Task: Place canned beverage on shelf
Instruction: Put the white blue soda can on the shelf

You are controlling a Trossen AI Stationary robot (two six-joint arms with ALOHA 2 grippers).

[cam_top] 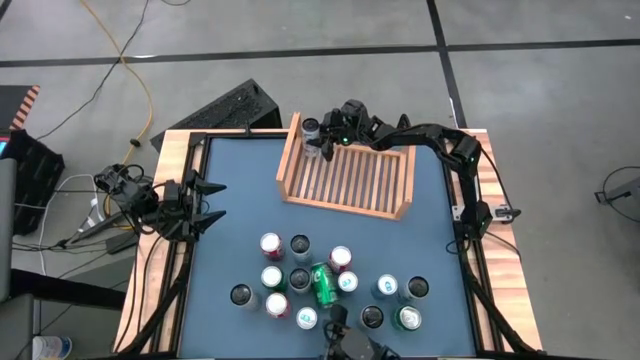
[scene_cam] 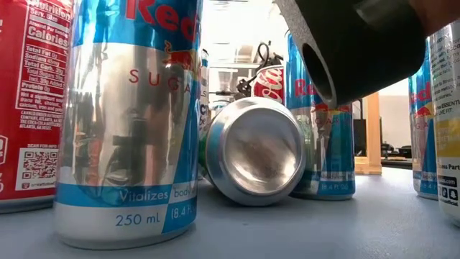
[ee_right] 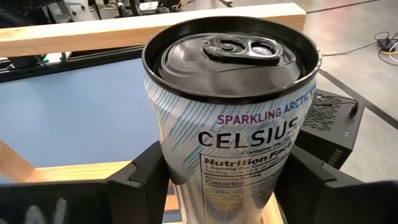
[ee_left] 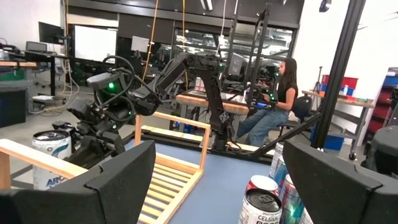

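Observation:
The shelf (cam_top: 390,205) is a light wooden tray with a slatted base, lying on the far middle of the blue table. At its far left corner a white Celsius can with a black top (ee_right: 230,124) stands upright, with my right gripper (cam_top: 320,142) shut on it. The same can (ee_left: 51,155) shows behind the tray's wall in the left wrist view. My left gripper (cam_top: 208,203) waits open at the table's left edge, nothing between its fingers (ee_left: 118,180). My right gripper pinches the can's side wall (ee_right: 171,165), below the black rim, between its two fingers (ee_right: 144,180). The fingers come nearly level from the table's right, across the can. The can stands upright; the tray's wall hides its bottom.
Several upright cans crowd the table's near half (cam_top: 272,276), and a green one lies on its side among them (cam_top: 323,284), its base toward the low camera (scene_cam: 259,151). A black object (cam_top: 235,108) lies beyond the far left corner. A person (ee_left: 277,102) sits in the room behind.

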